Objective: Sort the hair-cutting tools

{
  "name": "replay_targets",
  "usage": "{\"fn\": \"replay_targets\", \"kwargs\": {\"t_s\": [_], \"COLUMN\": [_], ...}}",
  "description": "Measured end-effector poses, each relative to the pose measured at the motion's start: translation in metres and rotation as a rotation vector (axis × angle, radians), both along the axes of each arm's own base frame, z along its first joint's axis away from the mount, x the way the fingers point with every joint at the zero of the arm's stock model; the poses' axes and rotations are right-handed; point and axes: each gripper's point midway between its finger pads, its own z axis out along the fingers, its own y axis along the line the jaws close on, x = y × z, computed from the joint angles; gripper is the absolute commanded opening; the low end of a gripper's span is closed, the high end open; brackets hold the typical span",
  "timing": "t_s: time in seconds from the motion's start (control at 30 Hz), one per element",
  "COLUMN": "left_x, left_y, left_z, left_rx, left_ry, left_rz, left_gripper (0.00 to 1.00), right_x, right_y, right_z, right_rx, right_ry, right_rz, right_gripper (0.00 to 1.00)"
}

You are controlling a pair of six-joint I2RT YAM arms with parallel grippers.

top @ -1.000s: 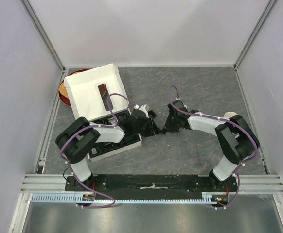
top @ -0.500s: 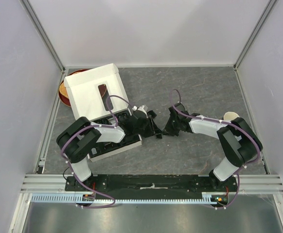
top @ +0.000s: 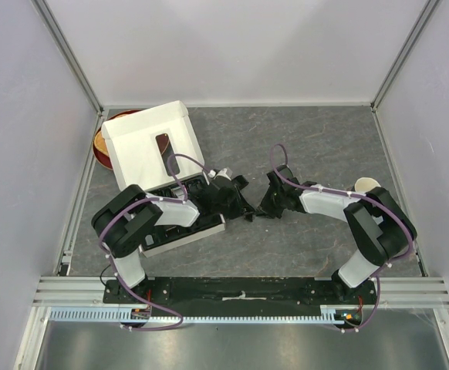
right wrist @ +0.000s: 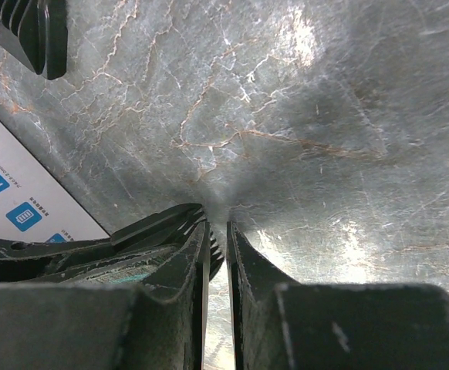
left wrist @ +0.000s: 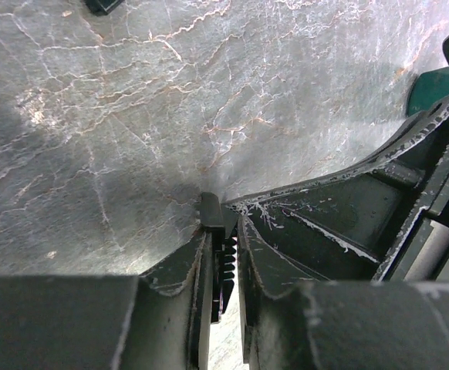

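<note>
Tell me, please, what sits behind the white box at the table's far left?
A round reddish-brown dish shows past the left edge of the white box. The box covers most of it, so its contents are hidden.

We see the left gripper (top: pixel 238 202) and the right gripper (top: pixel 267 202) tip to tip near the middle of the desk (top: pixel 317 146), with a small black comb guard (top: pixel 249 213) between them. The white box (top: pixel 143 146) lies at 10 o'clock, partly hiding a reddish bowl (top: pixel 99 146); a pale cup (top: pixel 363 184) stands at 3 o'clock.

Only blue square icons (right wrist: pixel 24 216) showed on the white box (right wrist: pixel 51 206), lower left; their print was illegible.
</note>
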Motion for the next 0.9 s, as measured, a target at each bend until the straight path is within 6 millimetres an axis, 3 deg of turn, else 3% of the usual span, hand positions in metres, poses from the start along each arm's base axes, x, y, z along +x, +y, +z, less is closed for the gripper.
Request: {"fn": "replay_targets", "kwargs": {"t_s": [0.13, 0.33, 0.57, 0.77, 0.9], "left_x": [0.001, 0.002, 0.008, 0.014, 0.003], "left_y": [0.001, 0.008, 0.019, 0.053, 0.088], "left_z": [0.002, 0.009, 0.051, 0.087, 0.094], "left_rx": [0.003, 0.058, 0.068, 0.072, 0.086], "left_ry": [-0.008, -0.014, -0.062, -0.093, -0.083], "left_rz": [0.006, 0.011, 0.021, 0.107, 0.191], "left_gripper": [0.02, 0.02, 0.02, 0.02, 0.02], "right_x": [0.000, 0.004, 0.021, 0.021, 0.019], "right_y": [0.000, -0.013, -0.026, -0.029, -0.028], "right_z": [0.000, 0.010, 0.062, 0.066, 0.063], "right_rx": [-0.003, -0.057, -0.075, -0.095, -0.098], "right_ry": [-0.002, -0.052, -0.241, -0.262, -0.254], "right_rz": [-0.001, -0.010, -0.042, -0.019, -0.002], "right_gripper": [0.23, 0.32, 0.35, 0.34, 0.34]}}
